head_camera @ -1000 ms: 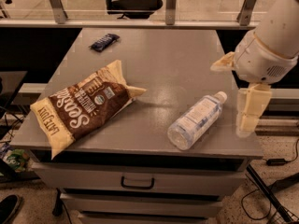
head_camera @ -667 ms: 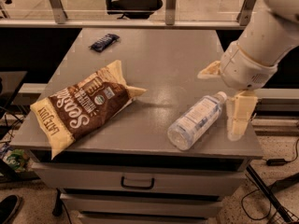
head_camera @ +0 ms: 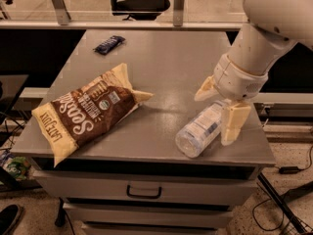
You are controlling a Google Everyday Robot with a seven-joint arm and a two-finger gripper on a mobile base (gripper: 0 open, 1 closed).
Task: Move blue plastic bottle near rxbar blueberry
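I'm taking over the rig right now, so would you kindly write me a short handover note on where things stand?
The gripper is low over the table's front right, jaws open, one on each side of the blue plastic bottle near its cap end, not closed on it.
The blue plastic bottle lies on its side at the front right.
The rxbar blueberry lies flat at the far left corner, with a chip bag at the front left.
Done: the approach to the bottle.
Left: close on the bottle, lift it, carry it across and set it down beside the bar.
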